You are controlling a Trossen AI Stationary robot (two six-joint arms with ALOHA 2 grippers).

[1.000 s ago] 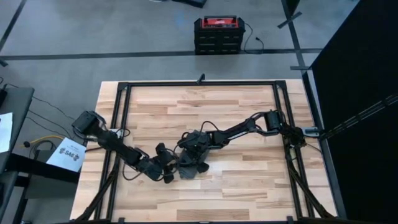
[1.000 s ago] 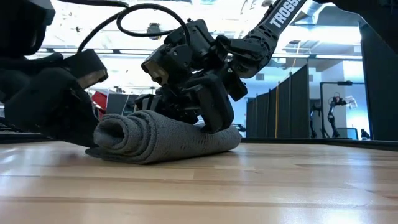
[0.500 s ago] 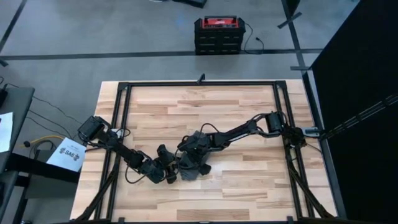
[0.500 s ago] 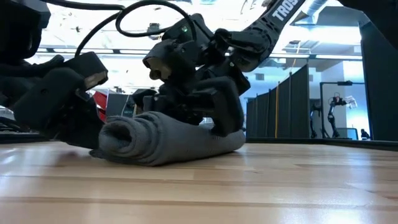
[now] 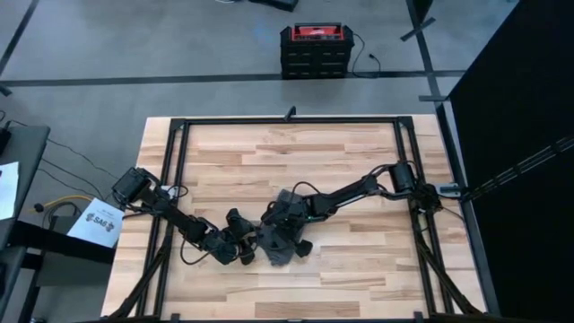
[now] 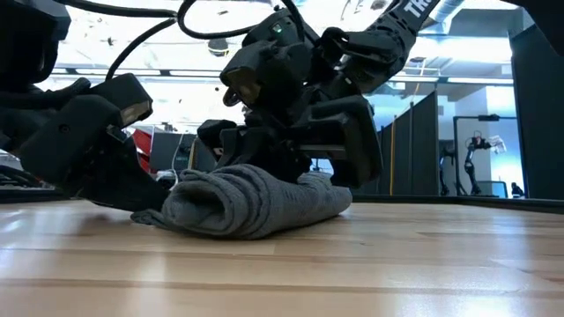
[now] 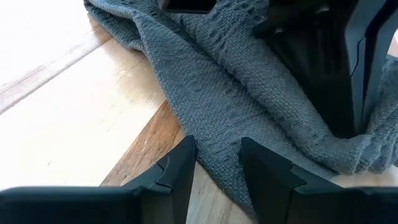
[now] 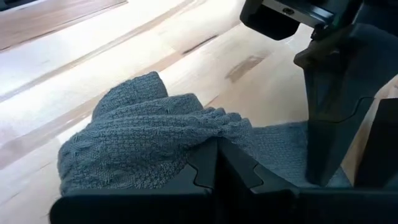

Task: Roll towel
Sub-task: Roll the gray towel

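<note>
The towel [image 6: 251, 201] lay as a loose roll on the tabletop [image 5: 359, 269], a little left of the middle and nearer to the front edge than to the back one. The right tool [image 8: 217, 163] had its fingers closed together on a fold of the cloth, and the roll was bunched just in front of it. The left tool [image 7: 214, 163] stood at the left end of the roll with a narrow gap between its fingers, and the towel's edge lay flat at that gap, so it did not seem to hold anything. The biggest risk, in my judgement, was that the roll opens again: the layers looked slack, and if the right tool pulled or let go, the outer flap could fall away. The two tools were also very near each other, so they could collide if either moved inward. There was wide bare wood behind and to the right, and somewhat less toward the front edge, so rolling toward the front left less room
</note>
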